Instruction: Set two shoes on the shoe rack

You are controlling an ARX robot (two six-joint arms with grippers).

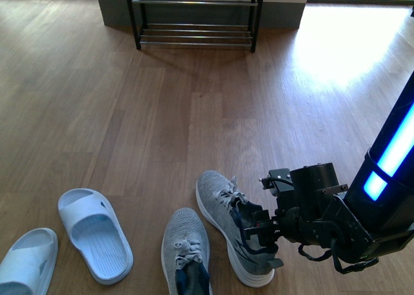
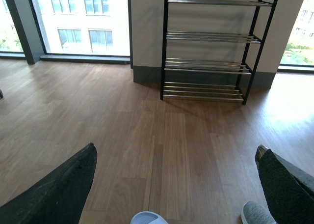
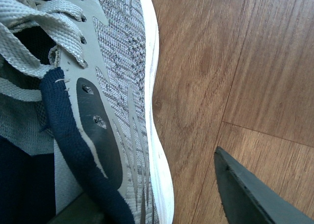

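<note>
Hovering at the right sneaker, right gripper jaws apart (left gripper likewise); left sneaker and slides beside, shoe rack well beyond.

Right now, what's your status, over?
Left gripper open, empty. Right gripper open at collar of right-hand grey sneaker. Other grey sneaker on floor; shoe rack ahead. Blue slides aside, not blocking.

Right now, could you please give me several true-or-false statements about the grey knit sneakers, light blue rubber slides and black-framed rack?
The black-framed, chrome-rod shoe rack holds no shoes. True.
Both grey knit sneakers sit on it. False: both lie on the wooden floor.
The right gripper is at the right-hand sneaker's collar. True.
The light blue rubber slides lie right of the sneakers. False: left of them.
The left gripper is shut. False: it is open.
</note>
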